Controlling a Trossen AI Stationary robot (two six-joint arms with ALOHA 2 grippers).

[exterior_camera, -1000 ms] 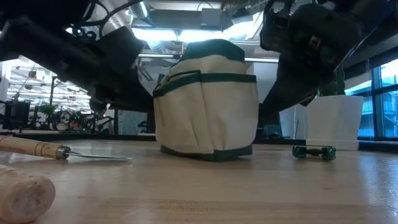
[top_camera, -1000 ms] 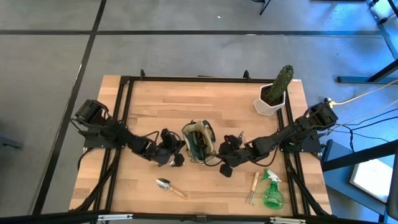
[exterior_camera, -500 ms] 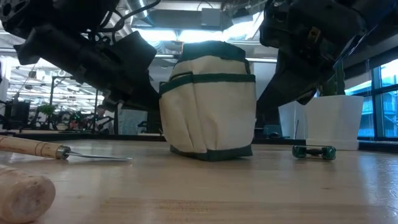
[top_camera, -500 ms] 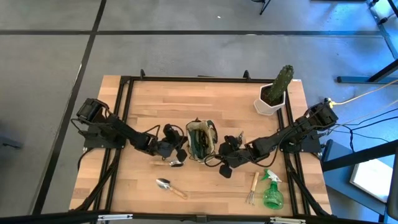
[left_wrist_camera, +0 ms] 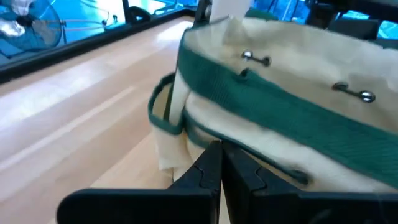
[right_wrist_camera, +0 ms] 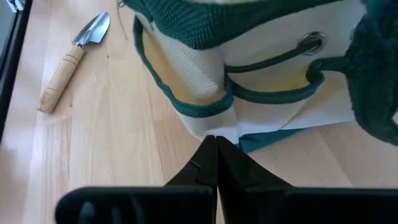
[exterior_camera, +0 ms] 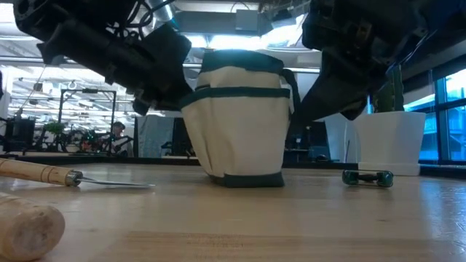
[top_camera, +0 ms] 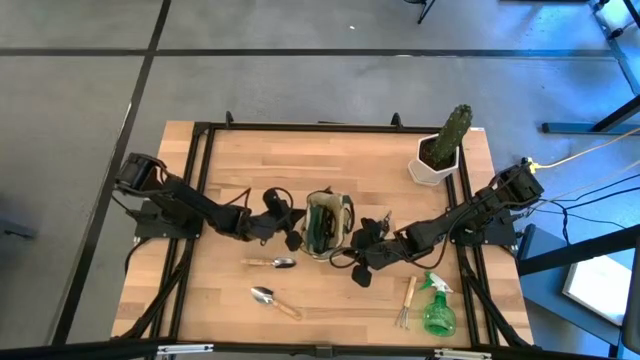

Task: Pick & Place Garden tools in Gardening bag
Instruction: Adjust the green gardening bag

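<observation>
Now gardening bag (top_camera: 324, 222) shifted rightward since half-second ago, left gripper (top_camera: 294, 232) following, small trowel (top_camera: 271, 263) uncovered behind it. Bag sits between grippers: left fingers pressed together at its side, right gripper (top_camera: 352, 252) likewise closed against opposite side.

— What kind of place is it?

— It looks like a robotics lab or a test hall inside a large open building. The wooden table (top_camera: 330, 165) has a black metal frame and stands on a grey floor (top_camera: 300, 85) with dark lines, seen across the top of the high view.

— What else shows it?

— In the low view, bright ceiling lights (exterior_camera: 218, 22) and metal ducts run along the top. At the left, far behind the table, there are racks with equipment (exterior_camera: 44, 131). At the right edge there are tall windows (exterior_camera: 448, 116). In the high view, cables (top_camera: 585, 205) lie at the right.
</observation>
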